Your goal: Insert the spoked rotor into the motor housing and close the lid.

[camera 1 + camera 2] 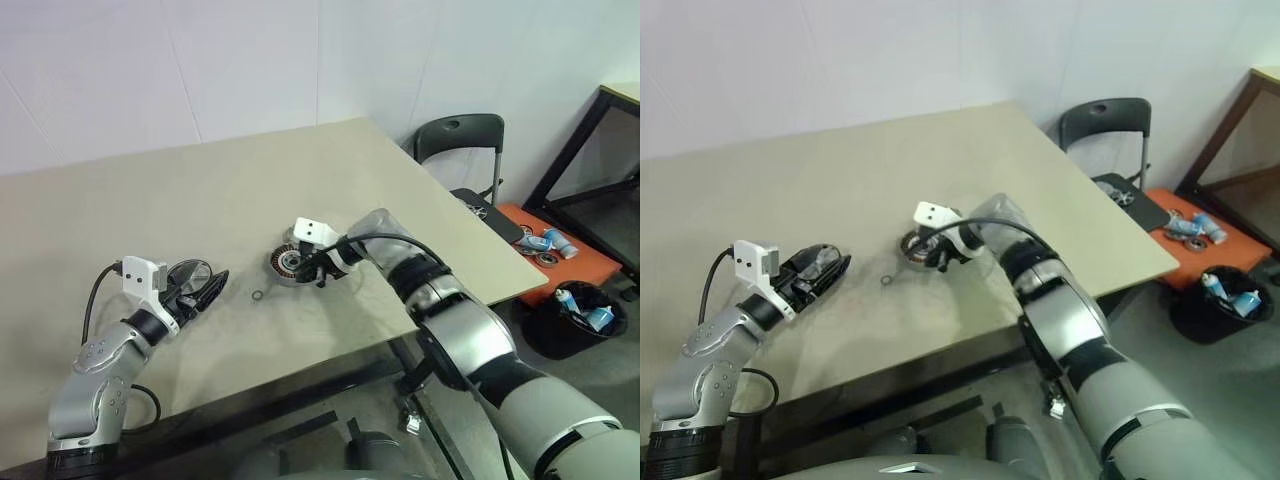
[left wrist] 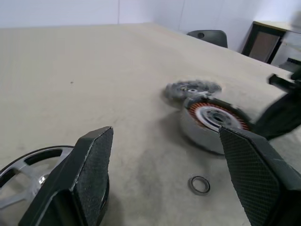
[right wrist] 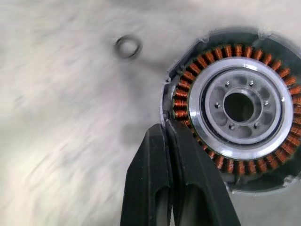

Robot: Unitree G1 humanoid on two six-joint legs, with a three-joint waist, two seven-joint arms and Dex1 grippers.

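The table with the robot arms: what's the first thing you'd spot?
The shiny round motor housing with its ring of copper coils, lying mid-table. The right gripper, shut, hangs at its rim. A tiny black ring lies nearby, and the left gripper is open, a spoked disc beside it.

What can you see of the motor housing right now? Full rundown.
The motor housing is a round, silver-rimmed metal disc lying flat on the table, open face up. A ring of copper-coloured windings surrounds a pale ring and a grey hub with small holes and a centre bore. The shut right gripper sits at its rim. A small ring lies apart from it on the table.
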